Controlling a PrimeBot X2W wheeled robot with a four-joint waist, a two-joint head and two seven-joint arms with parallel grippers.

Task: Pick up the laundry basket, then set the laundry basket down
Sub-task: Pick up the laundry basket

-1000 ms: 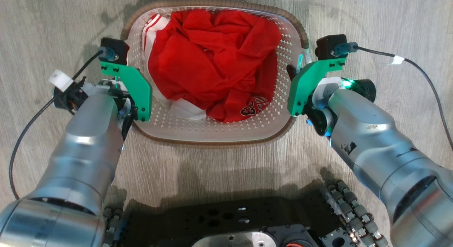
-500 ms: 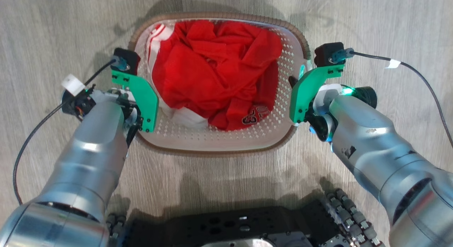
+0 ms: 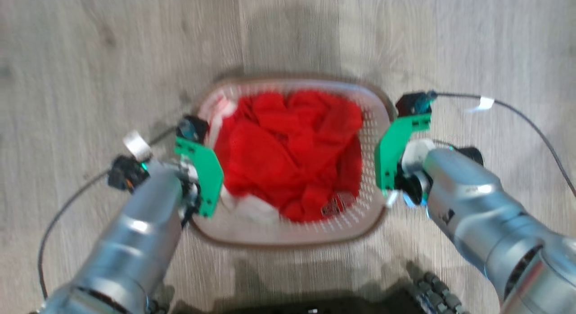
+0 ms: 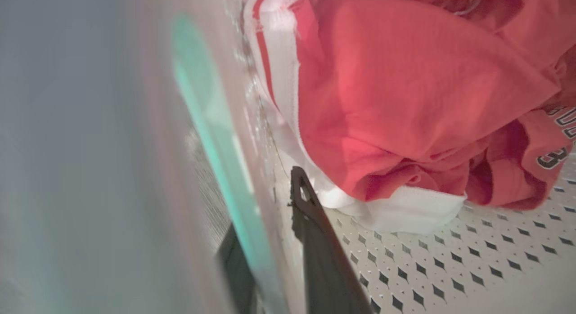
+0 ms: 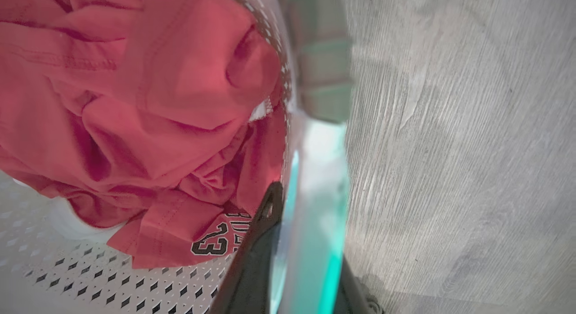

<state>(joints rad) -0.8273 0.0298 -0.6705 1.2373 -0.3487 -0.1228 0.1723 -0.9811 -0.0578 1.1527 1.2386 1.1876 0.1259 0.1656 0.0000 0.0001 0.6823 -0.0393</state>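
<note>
Left wrist view: the left fingers (image 4: 317, 246) pinch one wall of the small white perforated plastic laundry basket (image 4: 450, 269), one dark finger inside and one outside. The right fingers (image 5: 252, 260) clamp the opposite wall likewise. Crumpled red-and-white clothes (image 4: 405, 102) lie just beside both inner fingers. The blurred head view adds the grey wood-look floor (image 3: 90, 80) all around the basket; whether the basket touches it, I cannot tell.

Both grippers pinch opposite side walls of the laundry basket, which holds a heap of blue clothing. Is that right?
One thing is wrong: the clothing is red with some white, not blue, as the head view shows. The rest stands: the left gripper and the right gripper each pinch a side wall of the laundry basket, one finger inside.
</note>
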